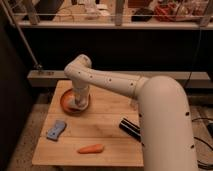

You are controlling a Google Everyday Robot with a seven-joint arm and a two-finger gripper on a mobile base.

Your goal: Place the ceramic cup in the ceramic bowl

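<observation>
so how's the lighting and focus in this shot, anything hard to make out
Camera view: soft all over, edges blurred; the wooden table is warmly lit while the wall behind and the left side fall into deep shadow; the gripper is above the ceramic bowl, hidden by the wrist; the carrot and the blue object read as shapes without detail.

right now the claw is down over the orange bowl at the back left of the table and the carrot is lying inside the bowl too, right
Not quite. The claw is down over the ceramic bowl at the table's back left, but the carrot is not in the bowl. The camera view shows it lying on the tabletop near the front edge, apart from the bowl.
</observation>
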